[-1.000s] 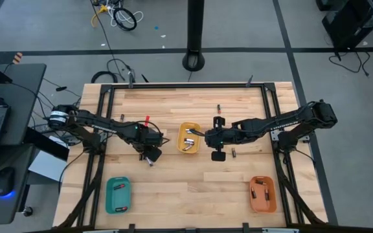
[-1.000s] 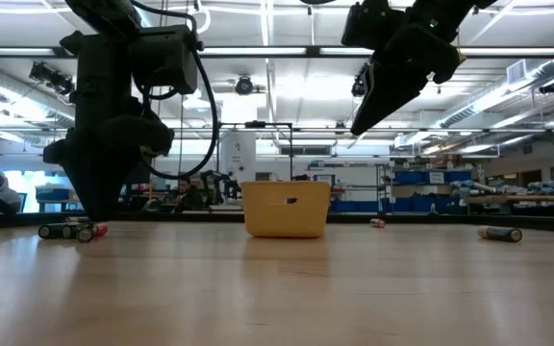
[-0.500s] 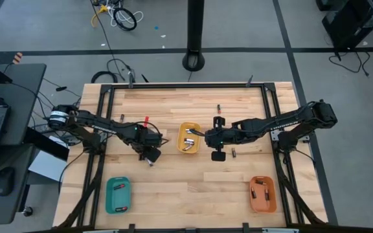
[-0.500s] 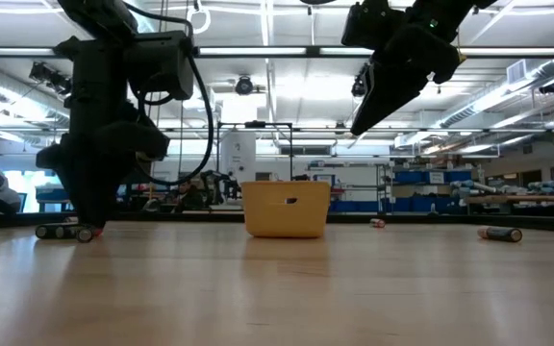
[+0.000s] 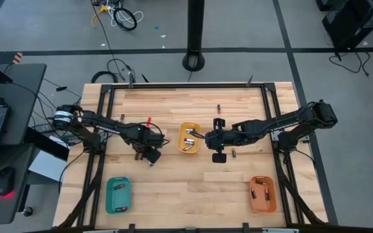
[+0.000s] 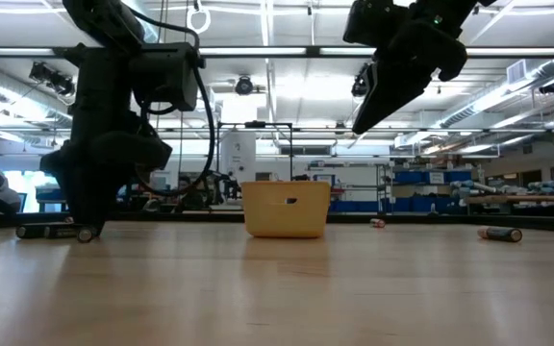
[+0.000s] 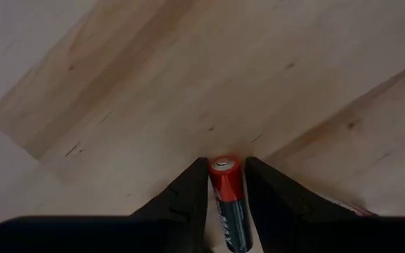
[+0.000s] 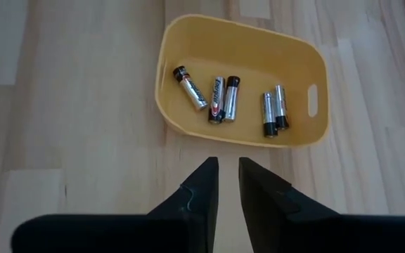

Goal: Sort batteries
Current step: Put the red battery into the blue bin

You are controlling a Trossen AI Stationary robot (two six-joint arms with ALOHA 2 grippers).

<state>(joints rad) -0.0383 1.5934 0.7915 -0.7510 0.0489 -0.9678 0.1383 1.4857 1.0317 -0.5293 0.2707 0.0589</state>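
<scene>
My left gripper (image 7: 226,169) points straight down, its fingertips at the table top (image 6: 85,231), left of the yellow tray (image 5: 189,125). It is part open around a battery (image 7: 229,204) with a red end. Another dark battery (image 6: 46,231) lies on the table beside it. My right gripper (image 8: 228,165) hangs well above the table by the tray's right side (image 5: 207,136). It is open by a narrow gap with nothing in it. Several batteries (image 8: 220,98) lie in the yellow tray (image 8: 188,126). My left gripper has the battery between its two fingers, which come from above and point down. The battery's red end (image 7: 225,176) sits level with the fingertips, and its body runs back between the fingers. Whether that end rests on the table, I cannot tell.
A teal tray (image 5: 109,194) stands near the front left and an orange tray (image 5: 263,178) near the front right, each holding batteries. Loose batteries lie at the far middle (image 5: 217,108) and right of the yellow tray (image 5: 234,153). Bare wood lies between the trays.
My left gripper has come down a little. The dark battery lying beside it has slid slightly toward the table's left edge. My right gripper has kept still.
</scene>
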